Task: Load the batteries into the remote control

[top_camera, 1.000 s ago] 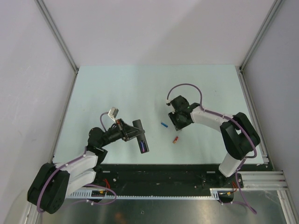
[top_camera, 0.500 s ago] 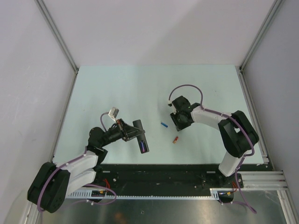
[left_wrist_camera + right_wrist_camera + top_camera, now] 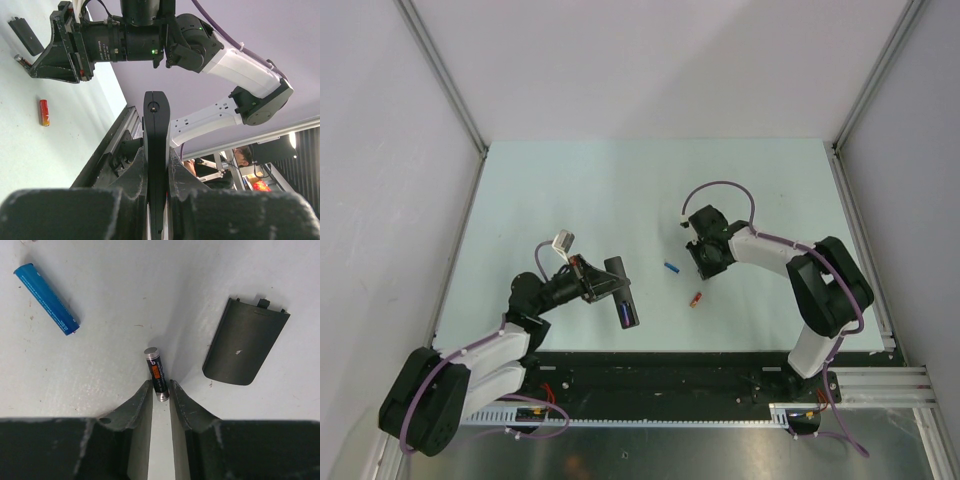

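My left gripper (image 3: 610,290) is shut on the slim black remote control (image 3: 623,298) and holds it above the table; in the left wrist view the remote (image 3: 156,125) stands edge-on between the fingers. A blue battery (image 3: 671,268) and a red-orange battery (image 3: 696,299) lie loose on the table. My right gripper (image 3: 705,262) is down at the table just right of the blue one. In the right wrist view its tips (image 3: 160,390) pinch the near end of a small black battery with an orange label (image 3: 155,367). The blue battery (image 3: 46,299) lies to the upper left.
The remote's black battery cover (image 3: 245,347) lies flat on the table just right of the right gripper's tips. It also shows in the left wrist view (image 3: 26,36), with the red-orange battery (image 3: 44,112) nearer. White walls enclose the table on three sides.
The right gripper has shifted slightly and lowered toward the table near the blue battery. The left arm and the remote have not moved.
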Robot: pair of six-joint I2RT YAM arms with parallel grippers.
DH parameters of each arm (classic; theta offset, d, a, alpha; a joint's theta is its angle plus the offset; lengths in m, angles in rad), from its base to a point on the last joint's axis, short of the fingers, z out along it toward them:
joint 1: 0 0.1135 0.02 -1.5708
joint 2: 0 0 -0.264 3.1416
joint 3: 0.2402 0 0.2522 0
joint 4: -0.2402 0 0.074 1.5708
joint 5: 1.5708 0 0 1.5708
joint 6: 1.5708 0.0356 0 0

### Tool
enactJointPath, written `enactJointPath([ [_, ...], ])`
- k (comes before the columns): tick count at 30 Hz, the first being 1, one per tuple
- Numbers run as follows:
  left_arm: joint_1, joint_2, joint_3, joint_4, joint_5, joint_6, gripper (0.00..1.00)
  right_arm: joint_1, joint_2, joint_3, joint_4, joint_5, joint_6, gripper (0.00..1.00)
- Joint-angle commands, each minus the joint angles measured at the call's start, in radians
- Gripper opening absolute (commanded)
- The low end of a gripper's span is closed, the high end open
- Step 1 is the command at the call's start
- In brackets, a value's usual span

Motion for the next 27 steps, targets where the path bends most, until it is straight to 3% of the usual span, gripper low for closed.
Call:
enactJointPath([
  [1, 0.008, -0.01, 0.002, 0.03, 0.003, 0.025, 0.0, 0.002, 0.004, -0.006, -0.007, -0.009, 0.027, 0.22],
  [4, 0.008, -0.008, 0.002, 0.03, 0.0, 0.025, 0.0, 0.002, -0.005, -0.009, -0.011, -0.007, 0.047, 0.14],
  [6, 0.008, -0.005, 0.003, 0.03, 0.001, 0.025, 0.0, 0.002, -0.016, -0.009, -0.014, -0.009, 0.088, 0.0],
  [10, 0.008, 0.0, 0.011, 0.03, -0.011, 0.025, 0.0, 0.002, -0.094, -0.006, -0.04, 0.019, 0.188, 0.0],
  [14, 0.007, 0.009, 0.034, 0.028, -0.024, 0.028, 0.0, 0.019, -0.279, 0.006, -0.115, -0.002, 0.288, 0.0],
  [18, -0.004, 0.047, 0.057, 0.028, -0.051, 0.028, 0.0, 0.13, -0.414, 0.106, -0.272, -0.035, 0.335, 0.0],
  [23, -0.052, 0.141, 0.109, 0.028, -0.091, 0.021, 0.0, 0.278, -0.429, 0.22, -0.427, -0.073, 0.387, 0.0],
  [27, -0.096, 0.199, 0.155, 0.028, -0.122, 0.022, 0.0, 0.356, -0.43, 0.278, -0.458, -0.11, 0.432, 0.0],
])
